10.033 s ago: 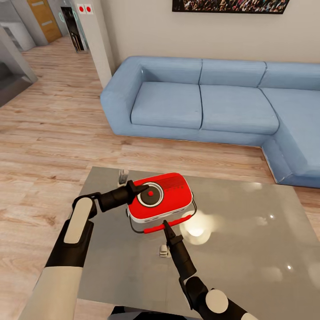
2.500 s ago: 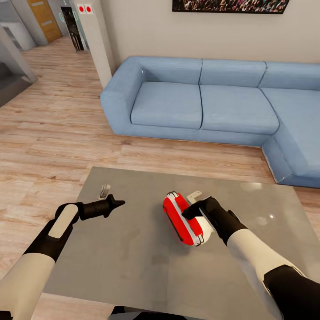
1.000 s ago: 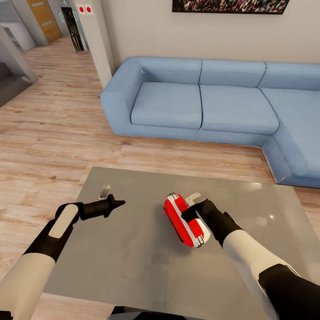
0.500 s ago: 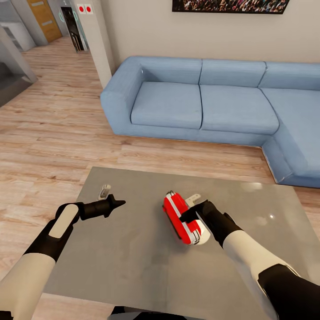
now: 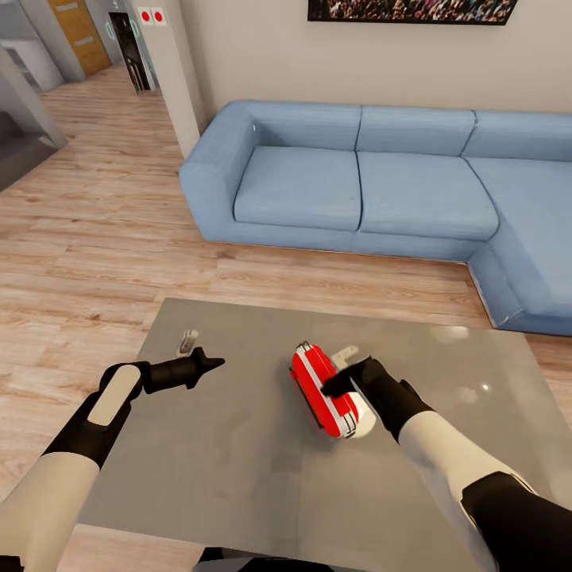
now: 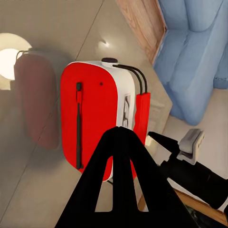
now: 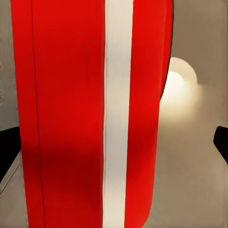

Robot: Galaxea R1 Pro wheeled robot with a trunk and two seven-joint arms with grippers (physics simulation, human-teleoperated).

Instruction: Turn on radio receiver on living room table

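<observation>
Radio (image 5: 322, 389): stood on its narrow edge, centre of coffee table (image 5: 238, 477). Right tool (image 5: 338, 384) over it, wide open, a finger to either side; left tool (image 5: 208, 364) shut, empty, apart. Risk: radio toppled by sideways push.

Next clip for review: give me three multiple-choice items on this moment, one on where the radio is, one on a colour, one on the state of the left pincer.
1. Where is the radio receiver?
A. On the sofa
B. On the table
C. On the floor

2. What colour is the sofa?
A. Blue
B. Green
C. Brown

3. What is the state of the left pincer?
A. Shut on the radio
B. Wide open around the radio
C. Shut, holding nothing, apart from the radio

Key: 1 B, the head view shows the red radio standing on edge on the glossy grey top, under the right pincer. 2 A, its cushions are light blue. 3 C, its fingers meet in a point over bare table, with a gap to the radio.
</observation>
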